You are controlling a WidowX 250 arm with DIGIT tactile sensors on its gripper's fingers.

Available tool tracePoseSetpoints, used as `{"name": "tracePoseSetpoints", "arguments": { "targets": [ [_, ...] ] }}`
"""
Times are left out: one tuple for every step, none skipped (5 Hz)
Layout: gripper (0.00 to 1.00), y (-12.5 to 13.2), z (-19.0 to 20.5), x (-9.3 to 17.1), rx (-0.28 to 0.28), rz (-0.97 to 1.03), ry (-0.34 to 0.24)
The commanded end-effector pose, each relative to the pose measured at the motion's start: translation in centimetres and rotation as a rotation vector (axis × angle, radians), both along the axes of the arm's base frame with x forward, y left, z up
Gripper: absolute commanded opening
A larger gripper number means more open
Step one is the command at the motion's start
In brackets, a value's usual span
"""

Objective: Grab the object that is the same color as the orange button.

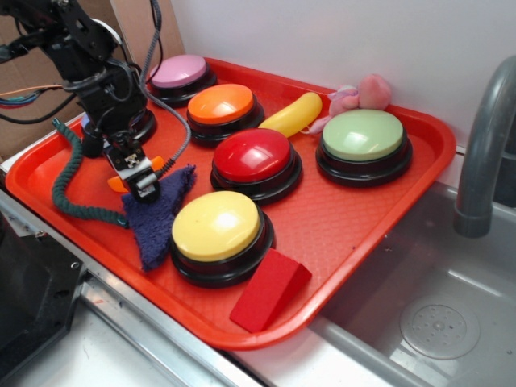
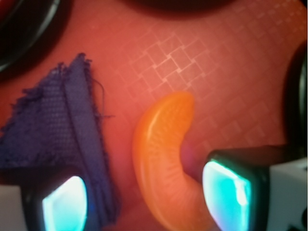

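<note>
The object, a small orange crescent slice (image 2: pixel 161 159), lies flat on the red tray (image 1: pixel 363 218). In the exterior view only its orange tips (image 1: pixel 118 184) show beside the gripper. My gripper (image 2: pixel 144 199) is down at the tray and open, straddling the slice. The right finger (image 2: pixel 226 192) sits close against the slice's inner curve. The left finger (image 2: pixel 65 204) is over the edge of a blue cloth (image 2: pixel 53 130). In the exterior view the gripper (image 1: pixel 139 181) is at the tray's left side. The orange button (image 1: pixel 222 105) stands behind it.
Red (image 1: pixel 256 155), yellow (image 1: pixel 216 226), green (image 1: pixel 363 135) and pink (image 1: pixel 179 71) buttons crowd the tray. A yellow banana toy (image 1: pixel 292 114), pink plush (image 1: pixel 363 93), red wedge (image 1: pixel 270 290) and green rope (image 1: pixel 64 177) lie there too. A sink and faucet (image 1: pixel 484 153) are to the right.
</note>
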State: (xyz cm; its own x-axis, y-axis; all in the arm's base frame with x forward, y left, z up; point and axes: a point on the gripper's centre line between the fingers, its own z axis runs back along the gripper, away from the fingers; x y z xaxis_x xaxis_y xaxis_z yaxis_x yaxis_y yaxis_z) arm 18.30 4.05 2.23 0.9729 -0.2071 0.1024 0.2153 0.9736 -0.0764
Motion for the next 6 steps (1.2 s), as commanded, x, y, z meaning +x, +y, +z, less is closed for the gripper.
{"name": "tracePoseSetpoints", "arguments": {
  "targets": [
    [0.12,0.7,-0.8,0.4,0.033,0.005,-0.010],
    [0.00,0.8,-1.1,0.5,0.038,0.009,-0.006],
    [0.00,1.1,-1.3,0.5,0.050,0.029,0.003],
    [0.00,1.1,-1.4,0.5,0.044,0.034,0.007],
    [0.00,1.0,-1.2,0.7,0.052,0.046,0.020],
    [0.00,0.9,0.5,0.9,0.057,0.136,0.048]
  ]
}}
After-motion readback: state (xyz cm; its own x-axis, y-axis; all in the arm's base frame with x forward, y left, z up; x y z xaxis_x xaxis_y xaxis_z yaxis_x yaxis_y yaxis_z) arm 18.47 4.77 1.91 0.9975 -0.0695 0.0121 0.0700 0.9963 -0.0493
